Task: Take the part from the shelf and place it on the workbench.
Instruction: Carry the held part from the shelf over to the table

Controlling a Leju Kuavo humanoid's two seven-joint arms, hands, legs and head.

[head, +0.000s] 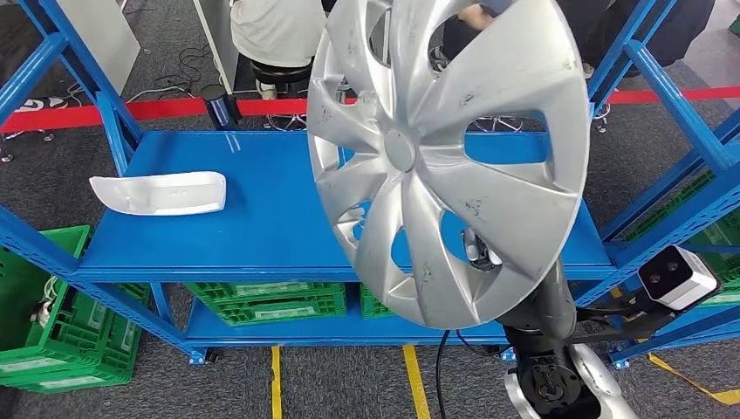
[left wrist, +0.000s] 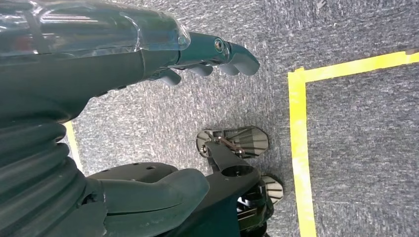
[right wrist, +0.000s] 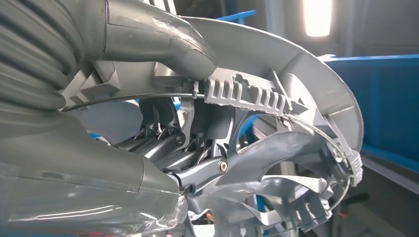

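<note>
Blue steel shelf (head: pixel 262 218) across the head view, one level bare apart from a white moulded part (head: pixel 159 193) lying flat near its left end. Green crates (head: pixel 266 303) stacked on the level below.

Silver wheel cover (head: pixel 449 157) raised clear of the shelf, tilted, face toward the camera, well above the blue deck and touching nothing there. Held at its lower rim by the right hand (right wrist: pixel 148 123): thumb over the ribbed outer edge, darker fingers hooked through a spoke opening against the back face, as seen in the right wrist view. Grip closed on the cover.

Left hand (left wrist: pixel 207 61) hanging over grey carpet beside yellow floor tape (left wrist: pixel 297 148), fingers apart, holding nothing.

Step in hand, judged: carry phase, pick from shelf done, placement pending. Workbench not seen. Next move likely calls for turning away from the shelf with the cover kept clear of the blue uprights, grip firm at the rim against swing.
</note>
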